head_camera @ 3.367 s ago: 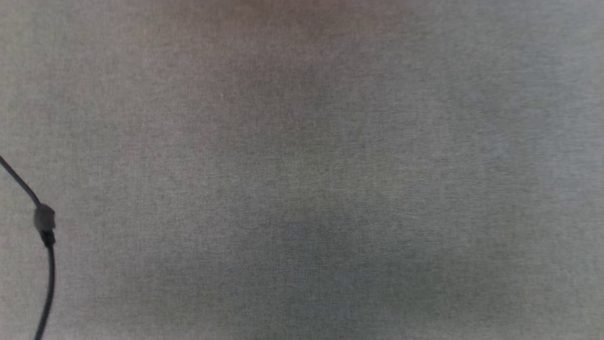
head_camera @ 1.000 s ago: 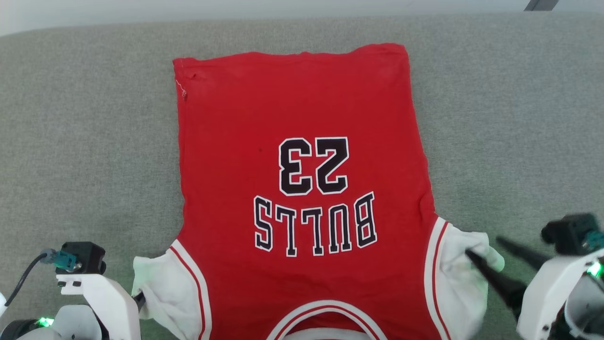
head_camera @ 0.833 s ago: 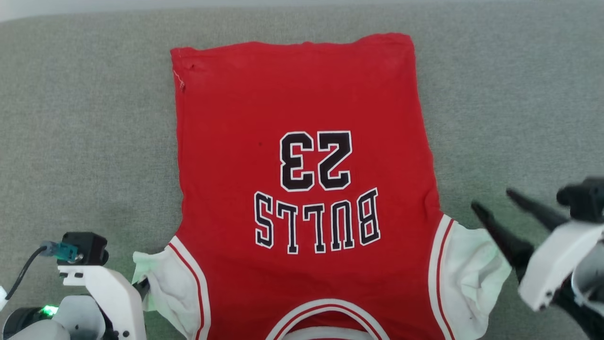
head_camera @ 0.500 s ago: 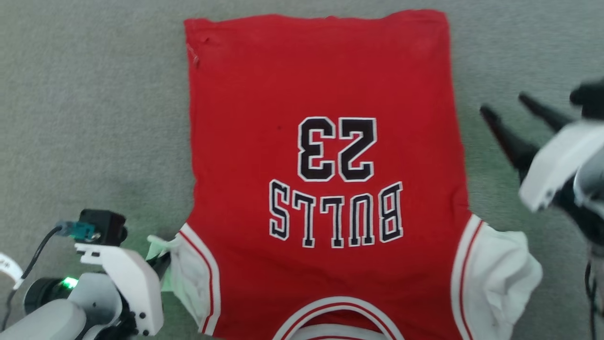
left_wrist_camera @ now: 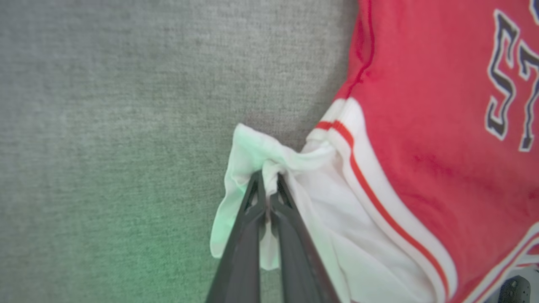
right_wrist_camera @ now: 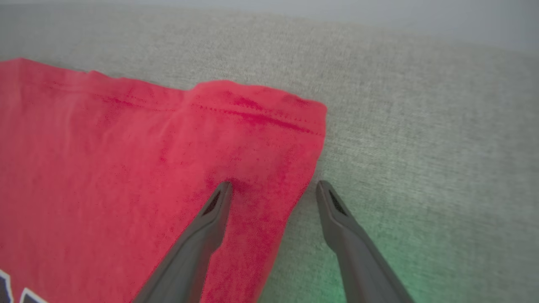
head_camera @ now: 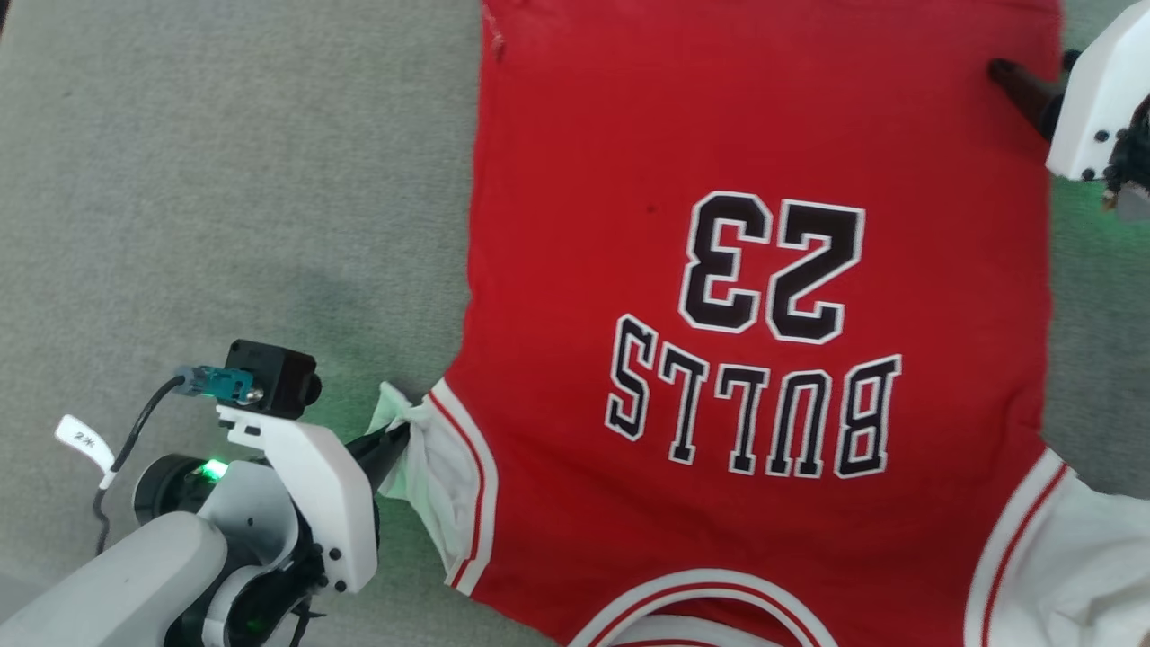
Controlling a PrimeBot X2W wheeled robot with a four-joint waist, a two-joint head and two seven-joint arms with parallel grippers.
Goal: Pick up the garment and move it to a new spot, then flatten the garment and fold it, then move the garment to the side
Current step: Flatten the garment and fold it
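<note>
At upper right of the head view, the right gripper [right_wrist_camera: 273,187] has moved from the sleeve to the hem corner.
Its jaws gape astride the garment [head_camera: 764,296], flat on grey fabric [head_camera: 225,180]; the left gripper [left_wrist_camera: 269,179] stays clamped on a white sleeve [left_wrist_camera: 294,176], so folding looks next.

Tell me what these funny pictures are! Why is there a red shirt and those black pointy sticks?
They come from a robot with two arms and three cameras. One camera sits on its head and looks down; the other two sit on its wrists and look along each arm's pointy fingers.

The red shirt with "23" and "BULLS" lies spread out on a grey fabric surface. The words look upside down because the collar end is nearest the robot.

The left tool has its two fingers squeezed together on the shirt's white sleeve, which bunches up there. The right tool is open at the shirt's far corner: one finger on the red cloth, the other over the grey surface. It is holding nothing yet.
</note>
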